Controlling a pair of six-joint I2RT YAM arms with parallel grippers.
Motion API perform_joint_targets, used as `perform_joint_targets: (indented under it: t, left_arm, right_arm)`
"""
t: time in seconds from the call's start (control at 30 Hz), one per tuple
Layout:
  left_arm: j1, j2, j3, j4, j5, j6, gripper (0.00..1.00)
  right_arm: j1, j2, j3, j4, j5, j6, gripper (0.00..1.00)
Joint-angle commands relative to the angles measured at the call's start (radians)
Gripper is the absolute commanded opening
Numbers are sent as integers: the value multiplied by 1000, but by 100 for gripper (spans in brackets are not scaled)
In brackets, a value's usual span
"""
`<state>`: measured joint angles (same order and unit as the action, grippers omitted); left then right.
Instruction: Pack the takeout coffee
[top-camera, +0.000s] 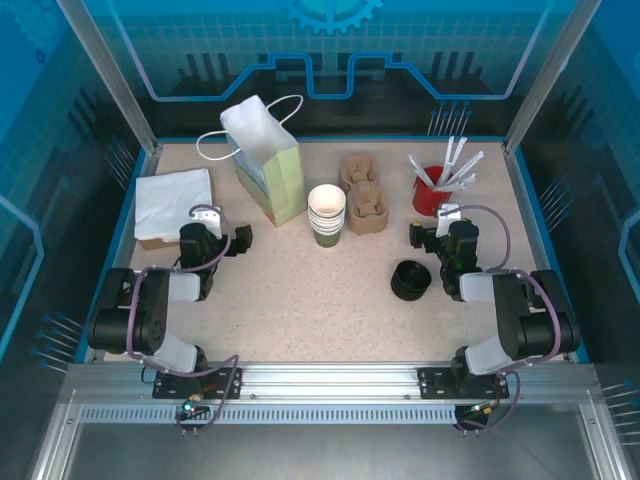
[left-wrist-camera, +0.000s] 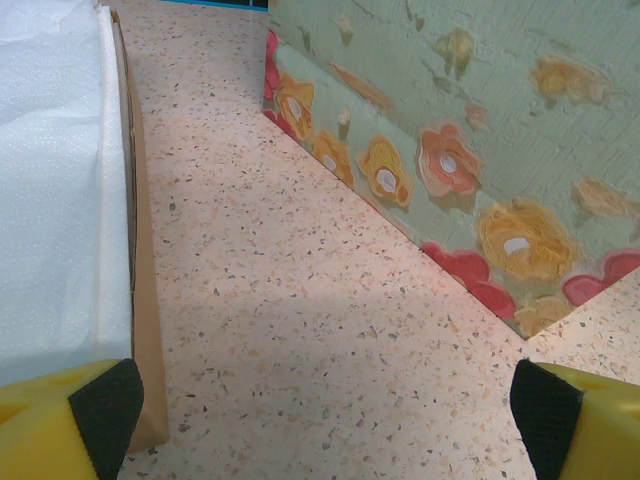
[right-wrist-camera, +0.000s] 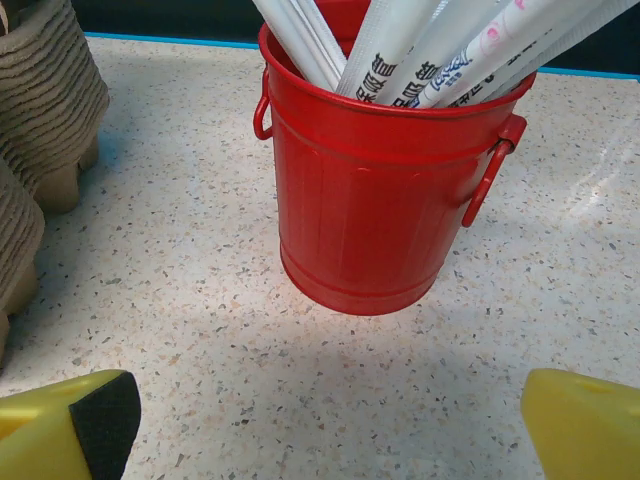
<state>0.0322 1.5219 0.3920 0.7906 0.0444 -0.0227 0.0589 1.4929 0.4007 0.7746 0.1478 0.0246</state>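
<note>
Left gripper (top-camera: 222, 230): 2 yellow, black-padded fingers (left-wrist-camera: 100, 420) wide apart, nothing between them. White napkin stack on brown cardboard box (left-wrist-camera: 50, 180) just outside left finger. Pale green flowered paper bag (left-wrist-camera: 480, 150) upright, ahead toward right finger. Small dark olive-green paper cup (top-camera: 327, 238) right of bag, well apart from both grippers' fingers, cream-white cups (top-camera: 327, 203) stacked on it. Right gripper (top-camera: 443, 230): 2 fingers (right-wrist-camera: 80, 425) spread, empty. Red metal bucket of wrapped straws (right-wrist-camera: 370, 200) straight ahead. Black round lids (top-camera: 411, 280) back-left of fingers.

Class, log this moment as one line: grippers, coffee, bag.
left gripper open, empty | right gripper open, empty, facing bucket | coffee on table against white cups | bag upright
</note>
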Motion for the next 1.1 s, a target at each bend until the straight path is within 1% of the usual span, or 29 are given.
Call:
perform_joint_targets:
  t: [0.0, 0.47, 0.57, 0.63, 0.7, 0.8, 0.83, 0.9, 0.97, 1.0, 1.07]
  left_arm:
    - [-8, -5, 23, -4, -14, 20, 99]
    - [-7, -5, 24, -4, -15, 20, 99]
    - [-6, -30, 20, -19, -72, -8, 99]
    - [-6, -105, 17, -71, -97, -16, 99]
    - [-6, -215, 20, -175, -144, -42, 99]
    - [-8, -387, 20, -324, -197, -97, 99]
    - [-8, -453, 29, -406, -224, -126, 99]
    - [-7, -560, 76, -607, -275, -183, 99]
    - [-5, -639, 168, -872, -332, -302, 99]
    - [-3, -658, 212, -972, -333, -335, 99]
    - [-4, -683, 308, -1143, -291, -364, 99]
  right_arm:
    - [6, 10, 18, 5, -13, -8, 100]
    - [3, 9, 17, 4, -18, -8, 100]
    - [-2, 5, 18, -3, -22, -4, 100]
    - [-7, -32, 41, -69, -4, 16, 100]
    - [-14, -88, 54, -148, -1, 18, 100]
    - [-14, -189, 38, -212, 25, 45, 100]
    - [-12, -229, 37, -251, 34, 59, 100]
    - [-9, -308, 45, -347, 39, 76, 100]
    - [-2, -393, 72, -477, 51, 105, 100]
    - [1, -427, 90, -558, 55, 119, 100]
    - [15, -500, 150, -734, 71, 168, 100]
